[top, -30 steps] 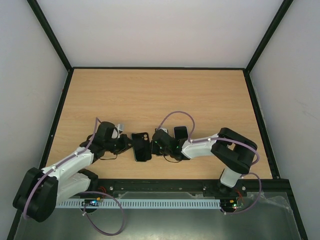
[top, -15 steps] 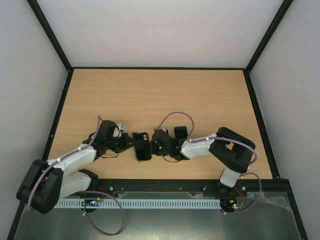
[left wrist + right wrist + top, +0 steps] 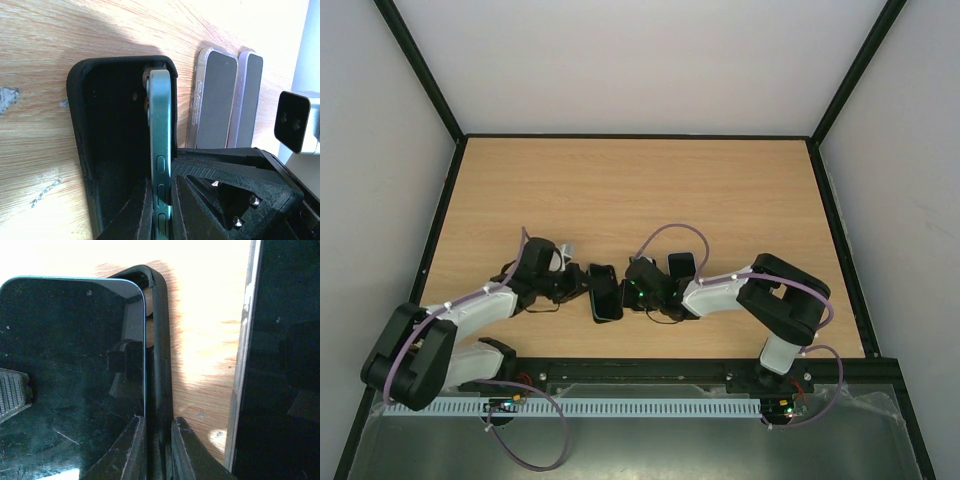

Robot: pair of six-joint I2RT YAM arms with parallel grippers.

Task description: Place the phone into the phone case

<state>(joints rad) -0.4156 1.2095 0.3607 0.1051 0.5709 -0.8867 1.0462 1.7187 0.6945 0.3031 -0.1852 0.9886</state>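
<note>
A black phone case lies open side up on the wooden table between the two arms. A green phone is held tilted over the case, its right edge low by the case's right wall. My left gripper is shut on the phone's edge near its side buttons. In the right wrist view the phone's dark screen faces the camera, and the case wall rises beside it. My right gripper is shut on that case wall. Both grippers meet at the case in the top view, the left and the right.
Two spare phones lie side by side just beyond the case, under the right arm. One fills the right side of the right wrist view. The table's near edge is close behind the grippers.
The left arm has swung toward the case. The phone has tipped down over the case. The right gripper has stayed at the case wall.
</note>
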